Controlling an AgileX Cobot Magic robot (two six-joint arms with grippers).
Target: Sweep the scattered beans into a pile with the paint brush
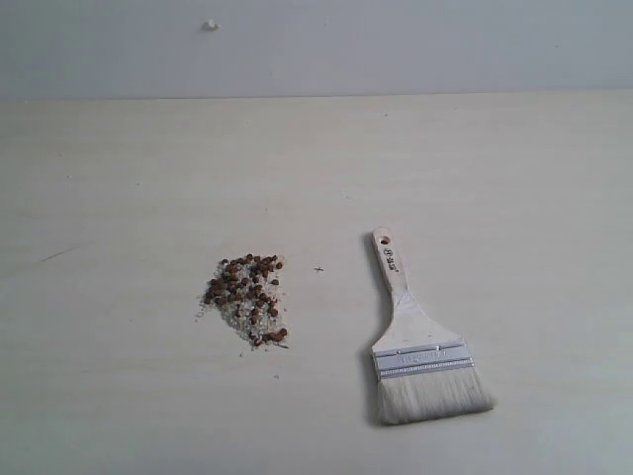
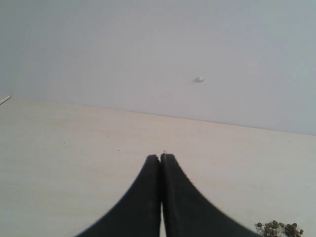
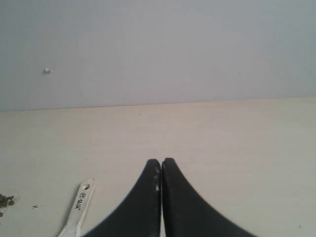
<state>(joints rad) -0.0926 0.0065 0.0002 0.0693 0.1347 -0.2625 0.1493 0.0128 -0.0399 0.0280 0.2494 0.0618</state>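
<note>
The reddish-brown beans (image 1: 247, 294), mixed with fine white grains, lie in a loose palm-sized pile left of the table's middle; a few show in the left wrist view as beans (image 2: 279, 228) and at an edge of the right wrist view as beans (image 3: 6, 200). The paint brush (image 1: 415, 336) lies flat to the right of them, handle hole pointing away, whitish bristles nearest. Its handle tip (image 3: 80, 202) appears beside my right gripper (image 3: 161, 161), which is shut and empty. My left gripper (image 2: 160, 156) is also shut on nothing. Neither arm appears in the exterior view.
A pale wooden table (image 1: 495, 178) runs back to a plain grey wall with a small white knob (image 1: 210, 25). A tiny cross mark (image 1: 318, 268) sits between the beans and the brush.
</note>
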